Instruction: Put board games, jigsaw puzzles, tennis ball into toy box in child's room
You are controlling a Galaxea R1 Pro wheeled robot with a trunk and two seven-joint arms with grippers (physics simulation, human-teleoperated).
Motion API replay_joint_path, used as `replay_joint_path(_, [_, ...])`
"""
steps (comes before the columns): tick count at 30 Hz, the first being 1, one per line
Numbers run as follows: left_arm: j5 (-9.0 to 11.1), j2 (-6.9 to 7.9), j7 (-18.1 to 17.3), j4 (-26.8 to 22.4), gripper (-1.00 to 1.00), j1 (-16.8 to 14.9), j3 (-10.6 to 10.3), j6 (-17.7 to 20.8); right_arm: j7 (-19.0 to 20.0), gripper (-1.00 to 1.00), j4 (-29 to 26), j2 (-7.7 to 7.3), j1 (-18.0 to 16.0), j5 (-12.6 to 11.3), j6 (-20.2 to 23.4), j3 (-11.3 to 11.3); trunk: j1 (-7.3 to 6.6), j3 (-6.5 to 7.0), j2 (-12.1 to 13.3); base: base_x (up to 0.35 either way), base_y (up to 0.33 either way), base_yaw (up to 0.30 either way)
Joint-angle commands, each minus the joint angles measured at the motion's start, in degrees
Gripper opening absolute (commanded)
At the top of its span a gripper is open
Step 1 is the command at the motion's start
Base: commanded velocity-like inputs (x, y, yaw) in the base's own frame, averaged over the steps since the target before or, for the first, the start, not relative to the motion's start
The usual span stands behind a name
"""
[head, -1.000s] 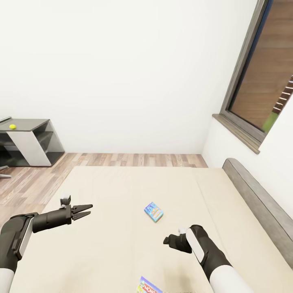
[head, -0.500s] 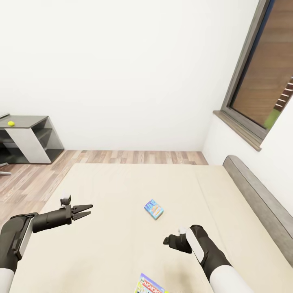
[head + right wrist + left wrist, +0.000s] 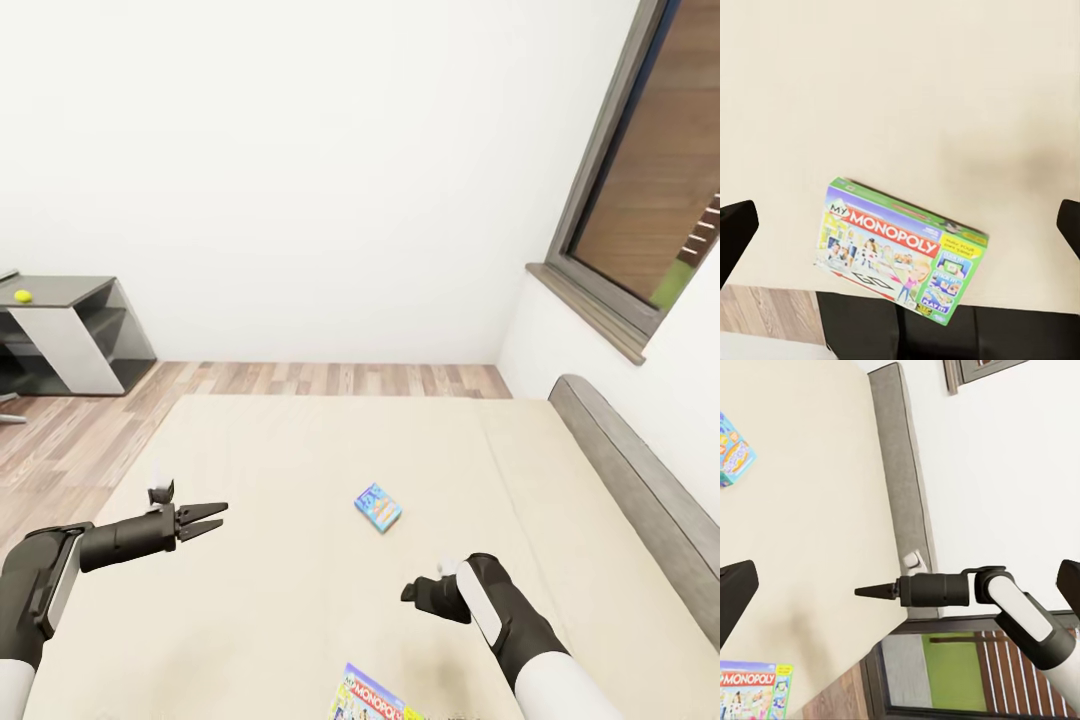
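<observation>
- From my head camera I'm looking over the bed (image 3: 300, 560), its beige mattress taking up the lower half, grey headboard (image 3: 640, 480) running along the 3 o'clock side.
- My left gripper (image 3: 205, 520) hangs over the mattress at about 8 o'clock, its fingers standing apart, holding nothing.
- My right gripper (image 3: 415, 592) sits at about 5 o'clock above the mattress; in the head view I can't tell how its fingers stand. In its own wrist camera the two fingertips (image 3: 736, 236) lie at opposite edges, wide apart, with nothing between them.
- The small blue board game (image 3: 378, 508) lies flat on the mattress near the centre, between the two grippers and a little beyond them.
- The green-edged Monopoly box (image 3: 368, 697) lies flat at 6 o'clock, near the side edge of the bed closest to me; the right wrist camera has it directly below the spread fingers, apart from them.
- The tennis ball (image 3: 22, 296) sits on the dark grey end unit of the table (image 3: 75, 290), far off at 9 o'clock, beyond a strip of wood-plank floor (image 3: 60, 450).
- A grey-framed window (image 3: 640, 190) is at 2 o'clock.
</observation>
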Motion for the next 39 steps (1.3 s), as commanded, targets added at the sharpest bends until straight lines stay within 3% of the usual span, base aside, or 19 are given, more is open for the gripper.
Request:
replay_joint_path(1, [0.10, 0.01, -0.20, -0.03, 1.00, -0.04, -0.01, 0.62, -0.59, 1.00, -0.08, -0.01, -0.03, -0.61, 0.18, 0.14, 0.03, -0.21, -0.12, 0.000, 0.000, 0.000])
replay_joint_path(8, [0.37, 0.15, -0.49, -0.09, 1.00, -0.04, 0.05, 0.64, -0.59, 1.00, -0.08, 0.00, -0.03, -0.61, 0.18, 0.17, 0.03, -0.87, -0.12, 0.000, 0.000, 0.000])
replay_joint_path(13, [0.25, 0.36, -3.70, -0.14, 1.00, -0.04, 0.04, 0.64, -0.59, 1.00, -0.08, 0.00, -0.04, -0.61, 0.18, 0.19, 0.03, -1.34, -0.12, 0.000, 0.000, 0.000])
replay_joint_path(19, [0.10, 1.65, -6.62, -0.15, 1.00, -0.04, -0.02, 0.64, -0.59, 1.00, -0.08, 0.00, -0.04, -0.61, 0.18, 0.20, 0.03, -1.91, -0.12, 0.000, 0.000, 0.000])
replay_joint_path(39, [0.16, 2.47, -7.26, -0.15, 1.00, -0.04, -0.03, 0.64, -0.68, 1.00, 0.05, 0.08, -0.02, -0.61, 0.18, 0.20, 0.03, -3.80, -0.12, 0.000, 0.000, 0.000])
